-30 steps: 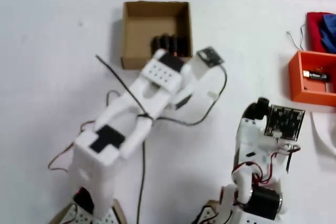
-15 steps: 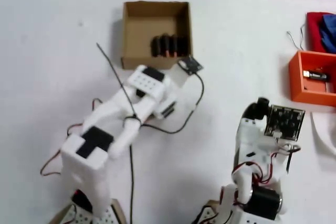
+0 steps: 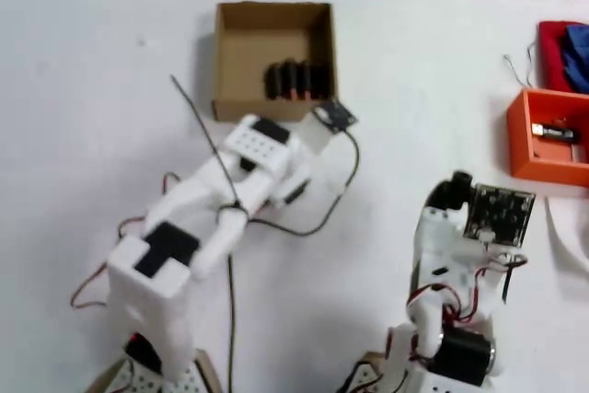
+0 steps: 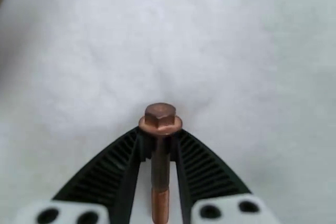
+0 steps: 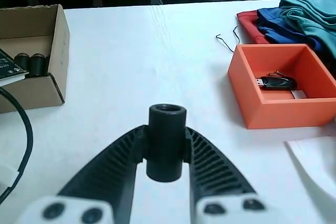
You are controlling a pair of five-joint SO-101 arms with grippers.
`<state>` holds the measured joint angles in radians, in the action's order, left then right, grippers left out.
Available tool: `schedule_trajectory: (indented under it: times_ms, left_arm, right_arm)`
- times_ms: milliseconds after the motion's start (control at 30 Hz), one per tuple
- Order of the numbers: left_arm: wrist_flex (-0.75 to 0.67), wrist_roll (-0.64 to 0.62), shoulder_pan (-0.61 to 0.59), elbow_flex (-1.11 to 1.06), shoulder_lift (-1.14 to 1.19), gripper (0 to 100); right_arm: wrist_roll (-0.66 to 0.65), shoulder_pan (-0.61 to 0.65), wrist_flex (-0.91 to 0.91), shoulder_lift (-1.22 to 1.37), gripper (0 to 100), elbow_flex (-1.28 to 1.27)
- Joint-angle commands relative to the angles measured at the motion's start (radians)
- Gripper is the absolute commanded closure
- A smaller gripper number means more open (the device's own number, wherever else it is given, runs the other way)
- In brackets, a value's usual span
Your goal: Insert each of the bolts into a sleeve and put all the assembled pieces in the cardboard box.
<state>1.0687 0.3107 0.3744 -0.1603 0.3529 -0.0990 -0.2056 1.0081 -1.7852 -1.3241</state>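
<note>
The bolt is copper-coloured metal with a six-sided head on a round flange and a smooth shank. The left gripper is clamped on its shank. Its long axis lies along the gripper, and the head points outward just past the fingertips, above the white table. The fingers are black plastic with fine ribs on the outer side.

The sleeve is a short black cylinder, matte, with a round bore open at the top. It stands upright between the ribbed fingers of the right gripper, which grips it at the sides.

In the high view the left arm lies just beside the near wall of the cardboard box. Inside the box, dark assembled pieces lie side by side against this near wall.
</note>
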Motion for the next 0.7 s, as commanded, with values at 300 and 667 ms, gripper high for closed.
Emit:
schedule_trajectory:
  times_ms: [300,667]
  left_arm:
    - [0.25,0.002,-0.012,0.177,-0.146,98]
    - [0.196,-0.052,-0.025,-0.176,-0.855,97]
  right_arm:
    - [-0.002,-0.015,0.022,-0.015,97.6,0.031]
    - [0.002,-0.005,0.045,-0.015,97.6,0.041]
